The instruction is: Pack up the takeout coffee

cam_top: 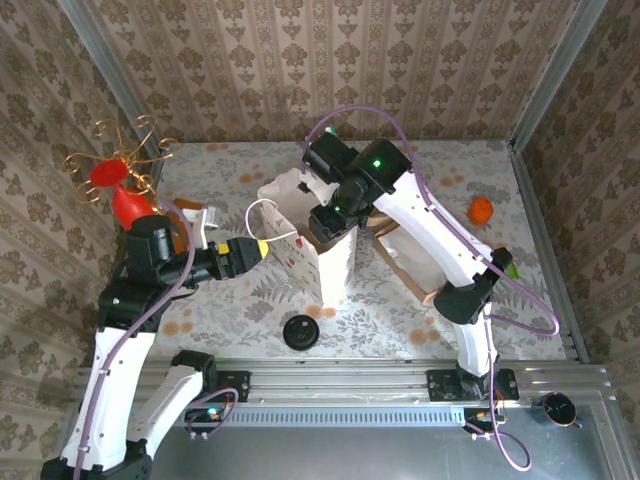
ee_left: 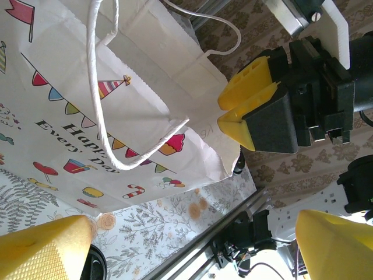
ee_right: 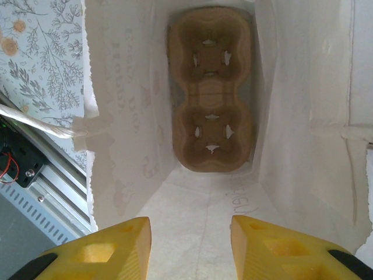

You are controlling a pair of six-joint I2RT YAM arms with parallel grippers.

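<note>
Right gripper (ee_right: 189, 224): fingers parted, empty, over white paper bag (ee_right: 116, 146) mouth; cup carrier (ee_right: 210, 87) on bag bottom. Left gripper (ee_left: 195, 233): spread wide, empty, beside bag.

"Happ… Every Da…" on white bag (ee_left: 64, 111)

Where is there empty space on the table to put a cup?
The table is bare in front, right of the black lid, and at the back, between the white bag and the orange thing. The middle is crowded: the left gripper and right gripper both sit at the bag.
</note>
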